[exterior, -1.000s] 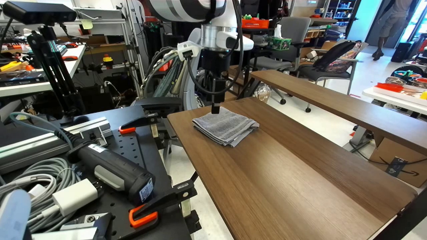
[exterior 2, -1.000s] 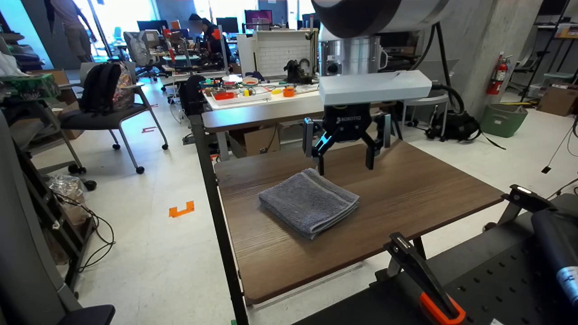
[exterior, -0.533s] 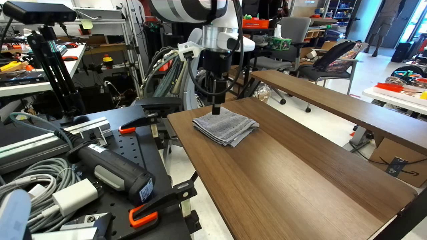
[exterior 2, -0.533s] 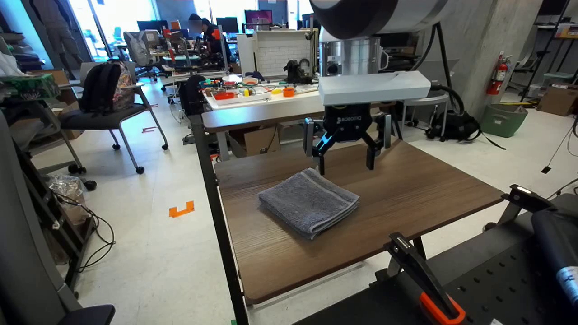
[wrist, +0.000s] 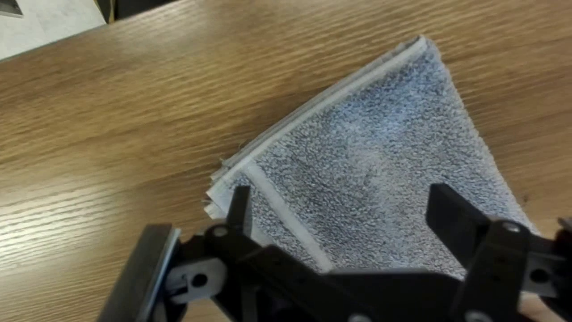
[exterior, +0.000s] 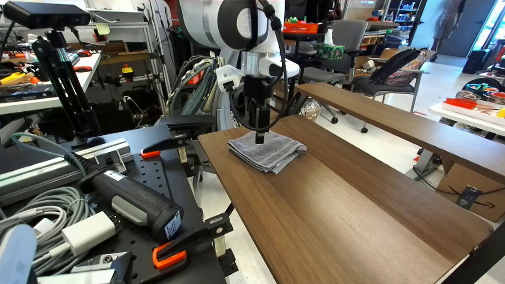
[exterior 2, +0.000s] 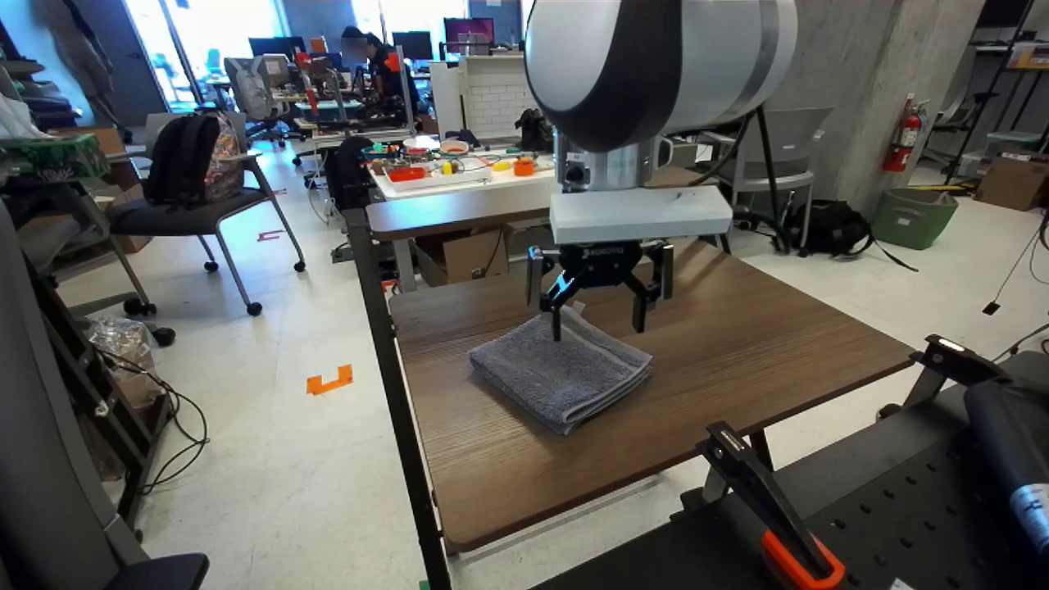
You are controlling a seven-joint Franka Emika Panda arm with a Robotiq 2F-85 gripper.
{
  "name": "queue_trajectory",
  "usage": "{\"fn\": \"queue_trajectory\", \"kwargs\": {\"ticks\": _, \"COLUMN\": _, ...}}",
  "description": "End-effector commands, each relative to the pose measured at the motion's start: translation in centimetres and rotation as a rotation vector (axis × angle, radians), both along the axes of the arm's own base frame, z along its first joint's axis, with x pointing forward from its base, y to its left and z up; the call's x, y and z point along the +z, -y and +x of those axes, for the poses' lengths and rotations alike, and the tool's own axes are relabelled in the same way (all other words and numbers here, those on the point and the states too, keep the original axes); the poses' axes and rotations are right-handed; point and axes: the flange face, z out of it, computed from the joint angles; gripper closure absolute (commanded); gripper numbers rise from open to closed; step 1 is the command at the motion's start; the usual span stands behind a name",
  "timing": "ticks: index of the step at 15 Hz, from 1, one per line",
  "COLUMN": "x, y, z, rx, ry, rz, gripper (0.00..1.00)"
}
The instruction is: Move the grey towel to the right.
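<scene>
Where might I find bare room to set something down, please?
In an exterior view, the brown table is bare between the grey towel and the black bar. Crowded: the towel, under the open gripper, and the black bench, with coiled cables.

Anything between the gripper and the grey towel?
No other object shows between the open gripper and the grey towel in the wrist view; contact is unclear.
</scene>
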Motion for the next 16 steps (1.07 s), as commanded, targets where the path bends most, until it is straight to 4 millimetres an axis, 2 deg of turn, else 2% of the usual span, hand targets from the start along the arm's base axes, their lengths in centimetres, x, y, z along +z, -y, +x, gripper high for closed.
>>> {"fn": "queue_trajectory", "kwargs": {"ticks": 1, "x": -1.6, "y": -1.8, "z": 2.1, "rx": -0.023, "ry": 0.068, "rz": 0.046, "gripper": 0.0}}
{"fn": "queue_trajectory", "kwargs": {"ticks": 8, "x": -4.2, "y": -3.6, "z": 5.2, "rx": -0.062, "ry": 0.104, "rz": 0.078, "gripper": 0.0}}
{"fn": "queue_trajectory", "kwargs": {"ticks": 16, "x": -6.8, "y": -1.9, "z": 7.6, "rx": -0.105, "ry": 0.1, "rz": 0.064, "gripper": 0.0}}
